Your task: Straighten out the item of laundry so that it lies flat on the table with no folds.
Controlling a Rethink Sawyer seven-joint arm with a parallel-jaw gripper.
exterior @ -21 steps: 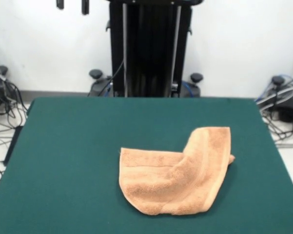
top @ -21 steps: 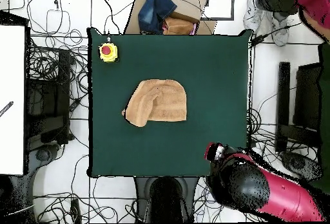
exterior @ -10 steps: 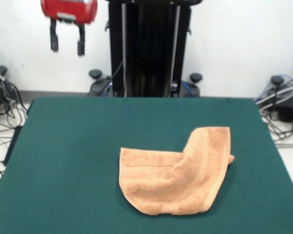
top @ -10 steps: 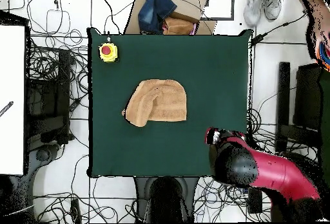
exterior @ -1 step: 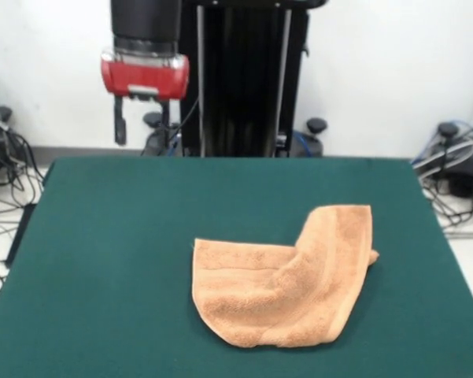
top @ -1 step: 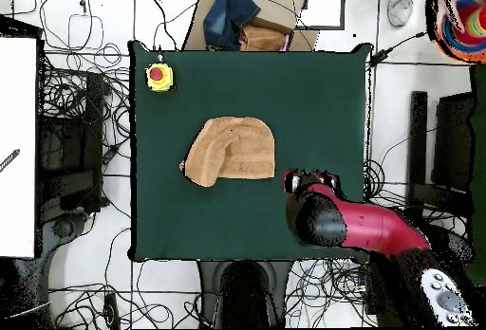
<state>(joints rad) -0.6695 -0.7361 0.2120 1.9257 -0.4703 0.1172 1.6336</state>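
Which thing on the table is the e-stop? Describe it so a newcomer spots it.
Overhead view: start at the green table, then go to its upper-left corner. The e-stop sits there, a small yellow box with a red button, well apart from the tan towel mid-table.

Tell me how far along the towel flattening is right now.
Nothing looks done yet: the towel lies folded on the table, one part doubled over the rest. In hand: the gripper hangs in the air, well clear of the towel and empty, its fingers apart. Left: reach the towel, grasp the folded part and spread it flat.
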